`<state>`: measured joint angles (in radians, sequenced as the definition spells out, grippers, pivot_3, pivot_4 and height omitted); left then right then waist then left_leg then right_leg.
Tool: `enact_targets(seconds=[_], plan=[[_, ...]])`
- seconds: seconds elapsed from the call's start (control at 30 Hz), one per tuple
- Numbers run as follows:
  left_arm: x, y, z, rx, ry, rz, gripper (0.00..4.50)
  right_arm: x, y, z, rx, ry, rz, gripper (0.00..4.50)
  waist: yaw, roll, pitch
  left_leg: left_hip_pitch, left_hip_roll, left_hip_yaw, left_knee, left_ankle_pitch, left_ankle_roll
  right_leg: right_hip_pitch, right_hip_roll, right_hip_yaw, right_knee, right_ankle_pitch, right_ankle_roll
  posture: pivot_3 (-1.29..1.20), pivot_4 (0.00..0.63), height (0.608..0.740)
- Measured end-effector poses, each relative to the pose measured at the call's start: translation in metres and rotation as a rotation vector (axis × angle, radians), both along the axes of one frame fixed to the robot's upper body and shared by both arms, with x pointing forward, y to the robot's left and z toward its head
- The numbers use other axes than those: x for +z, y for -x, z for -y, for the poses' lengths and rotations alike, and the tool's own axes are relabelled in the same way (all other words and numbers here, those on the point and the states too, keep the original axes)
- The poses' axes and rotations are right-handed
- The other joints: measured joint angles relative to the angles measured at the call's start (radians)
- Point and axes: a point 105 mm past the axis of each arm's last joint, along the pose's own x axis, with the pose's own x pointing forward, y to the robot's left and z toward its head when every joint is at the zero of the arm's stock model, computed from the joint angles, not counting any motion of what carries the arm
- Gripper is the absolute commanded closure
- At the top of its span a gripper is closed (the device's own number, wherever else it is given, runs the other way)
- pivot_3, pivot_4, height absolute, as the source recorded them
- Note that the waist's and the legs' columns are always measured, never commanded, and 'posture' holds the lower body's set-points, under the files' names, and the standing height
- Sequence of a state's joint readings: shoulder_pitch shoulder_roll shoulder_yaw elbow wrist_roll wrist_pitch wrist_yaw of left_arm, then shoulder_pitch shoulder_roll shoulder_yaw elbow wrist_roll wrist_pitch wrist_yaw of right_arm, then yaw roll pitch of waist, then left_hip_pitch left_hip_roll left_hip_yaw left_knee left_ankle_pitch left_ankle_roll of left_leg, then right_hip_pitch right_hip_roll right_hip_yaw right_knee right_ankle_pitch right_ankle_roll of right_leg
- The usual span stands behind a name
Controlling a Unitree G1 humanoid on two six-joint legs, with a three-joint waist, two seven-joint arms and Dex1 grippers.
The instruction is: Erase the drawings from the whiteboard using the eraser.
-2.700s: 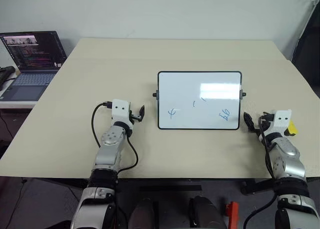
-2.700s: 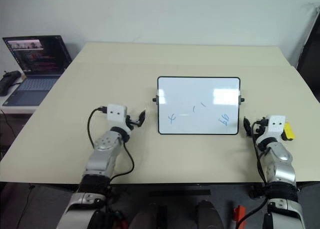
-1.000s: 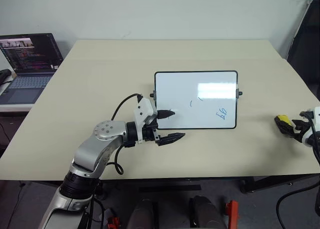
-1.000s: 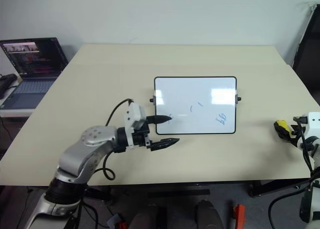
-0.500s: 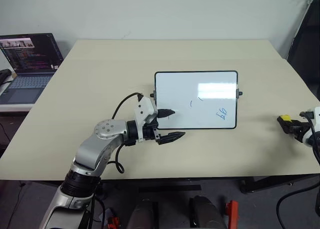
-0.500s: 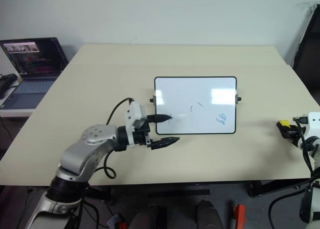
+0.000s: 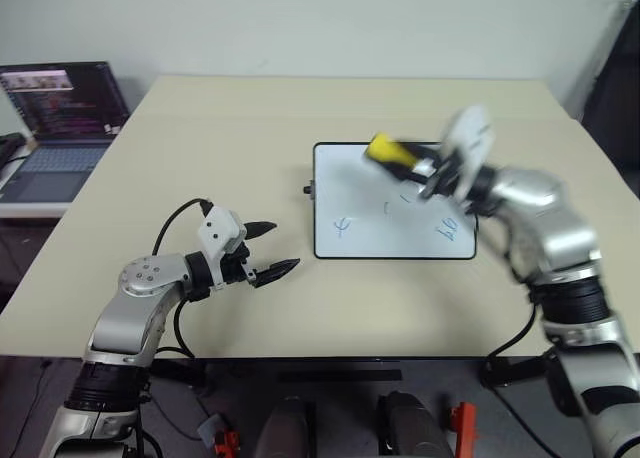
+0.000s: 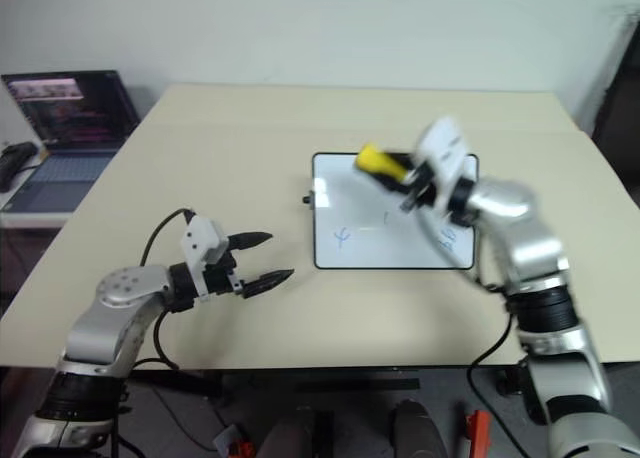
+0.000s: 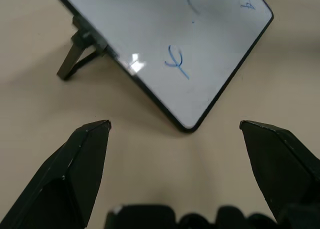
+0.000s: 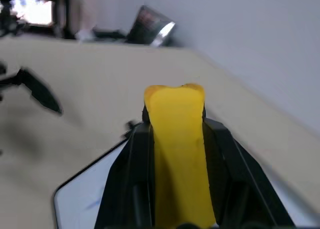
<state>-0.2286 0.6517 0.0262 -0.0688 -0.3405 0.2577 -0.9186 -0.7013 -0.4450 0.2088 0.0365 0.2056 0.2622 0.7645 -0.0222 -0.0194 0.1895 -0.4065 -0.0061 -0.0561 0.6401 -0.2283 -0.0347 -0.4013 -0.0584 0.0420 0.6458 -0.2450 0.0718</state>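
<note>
Table (image 7: 150, 158) of pale beige carries whiteboard (image 7: 395, 203); right gripper (image 7: 400, 163) clamps eraser (image 7: 385, 151), left gripper (image 7: 270, 248) spread wide.

A wide beige table (image 7: 250, 118) stands against a plain pale wall (image 7: 320, 18). To its left, a laptop (image 7: 60, 113) with a lit screen sits on a lower white surface.

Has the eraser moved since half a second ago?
Yes. The eraser, in the right gripper, went from the table's right edge to over the whiteboard.
</note>
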Motion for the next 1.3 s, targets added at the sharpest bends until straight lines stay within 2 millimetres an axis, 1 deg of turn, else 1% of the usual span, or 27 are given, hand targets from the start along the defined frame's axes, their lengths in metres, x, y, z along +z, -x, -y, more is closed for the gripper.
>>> enact_targets(seconds=[0.07, 0.13, 0.27, 0.4, 0.5, 0.6, 0.7, 0.8, 0.87, 0.97, 1.03, 1.13, 1.17, 1.3], plan=[[-0.005, 0.002, 0.003, 0.009, 0.011, 0.002, 0.0, -0.021, -0.003, -0.007, -0.009, 0.044, 0.002, 3.54, 0.013, 0.0, 0.0, -0.01, 0.0, 0.0, 0.004, 0.0, 0.0, -0.008, -0.001, 0.0, 0.001, 0.002, 0.002, 0.0, 0.15, 0.74], [-0.006, 0.005, 0.005, 0.008, 0.02, 0.01, 0.0, -0.034, -0.007, -0.008, -0.025, 0.072, 0.004, 3.54, 0.018, 0.0, 0.0, -0.012, -0.002, 0.001, 0.004, 0.0, -0.001, -0.01, -0.001, 0.0, 0.0, 0.003, 0.002, 0.0, 0.15, 0.74], [0.003, 0.009, 0.013, -0.014, 0.024, 0.056, 0.0, -0.046, -0.013, -0.01, -0.039, 0.076, 0.013, 3.54, 0.014, 0.0, 0.0, -0.009, 0.001, 0.0, 0.004, 0.0, 0.0, -0.009, 0.003, 0.0, 0.001, 0.004, -0.001, 0.0, 0.15, 0.74], [0.002, 0.011, 0.014, -0.014, 0.024, 0.053, 0.0, -0.06, -0.023, -0.006, -0.072, 0.127, 0.029, 3.54, -0.002, 0.0, 0.0, -0.007, 0.001, 0.0, 0.004, 0.0, 0.0, -0.008, 0.004, 0.0, 0.002, 0.004, -0.002, 0.0, 0.15, 0.74], [0.002, 0.012, 0.015, -0.018, 0.026, 0.043, 0.0, -0.061, -0.027, -0.014, -0.053, 0.164, 0.079, 3.54, -0.011, 0.0, 0.0, -0.004, 0.001, 0.001, 0.004, 0.0, 0.0, -0.005, 0.004, 0.0, 0.002, 0.004, -0.002, 0.0, 0.15, 0.74], [0.009, 0.014, 0.019, -0.037, 0.02, 0.058, 0.0, -0.066, -0.03, -0.018, -0.045, 0.182, 0.093, 3.54, -0.015, -0.001, 0.0, 0.003, 0.002, 0.003, 0.003, 0.0, 0.0, 0.001, 0.004, 0.002, 0.003, 0.004, -0.002, 0.0, 0.15, 0.74], [0.011, 0.016, 0.018, -0.043, 0.0, 0.052, 0.0, -0.078, -0.024, -0.022, -0.01, 0.21, 0.065, 3.54, -0.019, -0.001, 0.0, 0.013, 0.003, 0.001, 0.002, 0.0, 0.0, 0.012, 0.005, 0.001, 0.001, 0.002, -0.004, 0.0, 0.15, 0.74], [0.014, 0.016, 0.015, -0.048, -0.021, 0.041, 0.0, -0.098, -0.01, -0.027, 0.066, 0.245, 0.01, 3.54, -0.022, -0.001, 0.0, 0.015, 0.003, 0.001, 0.002, 0.0, 0.0, 0.013, 0.005, 0.001, 0.002, 0.001, -0.005, 0.0, 0.15, 0.74], [0.02, 0.014, 0.014, -0.052, -0.035, 0.041, 0.0, -0.104, -0.005, -0.028, 0.093, 0.261, -0.008, 3.54, -0.023, -0.001, 0.0, 0.015, 0.003, 0.001, 0.003, 0.0, 0.0, 0.013, 0.005, 0.001, 0.002, 0.002, -0.004, 0.0, 0.15, 0.74], [0.037, 0.013, 0.015, -0.071, -0.077, 0.063, 0.0, -0.103, -0.007, -0.028, 0.094, 0.265, -0.003, 3.54, -0.024, -0.001, 0.0, 0.015, 0.003, 0.001, 0.003, 0.0, 0.0, 0.013, 0.005, 0.001, 0.002, 0.002, -0.004, 0.0, 0.15, 0.74], [0.044, 0.013, 0.014, -0.075, -0.097, 0.062, 0.0, -0.095, -0.015, -0.028, 0.067, 0.258, 0.04, 3.54, -0.028, -0.001, 0.0, 0.015, 0.003, 0.001, 0.003, 0.001, 0.0, 0.013, 0.005, 0.001, 0.003, 0.002, -0.003, 0.0, 0.15, 0.74], [0.046, 0.015, 0.017, -0.08, -0.094, 0.047, 0.0, -0.072, -0.034, -0.021, -0.024, 0.237, 0.124, 3.54, -0.029, -0.001, 0.0, 0.015, 0.003, 0.001, 0.003, 0.001, 0.0, 0.013, 0.005, 0.001, 0.003, 0.002, -0.003, 0.0, 0.15, 0.74], [0.045, 0.015, 0.017, -0.078, -0.098, 0.041, 0.0, -0.068, -0.036, -0.021, -0.036, 0.235, 0.141, 3.54, -0.028, -0.001, 0.0, 0.015, 0.003, 0.001, 0.003, 0.001, 0.0, 0.013, 0.005, 0.001, 0.002, 0.002, -0.003, 0.0, 0.15, 0.74], [0.048, 0.016, 0.017, -0.083, -0.116, 0.048, 0.0, -0.071, -0.034, -0.022, -0.024, 0.229, 0.148, 3.54, -0.029, -0.001, -0.001, 0.015, 0.003, 0.001, 0.002, 0.001, 0.0, 0.013, 0.005, 0.001, 0.002, 0.002, -0.004, 0.0, 0.15, 0.74]])
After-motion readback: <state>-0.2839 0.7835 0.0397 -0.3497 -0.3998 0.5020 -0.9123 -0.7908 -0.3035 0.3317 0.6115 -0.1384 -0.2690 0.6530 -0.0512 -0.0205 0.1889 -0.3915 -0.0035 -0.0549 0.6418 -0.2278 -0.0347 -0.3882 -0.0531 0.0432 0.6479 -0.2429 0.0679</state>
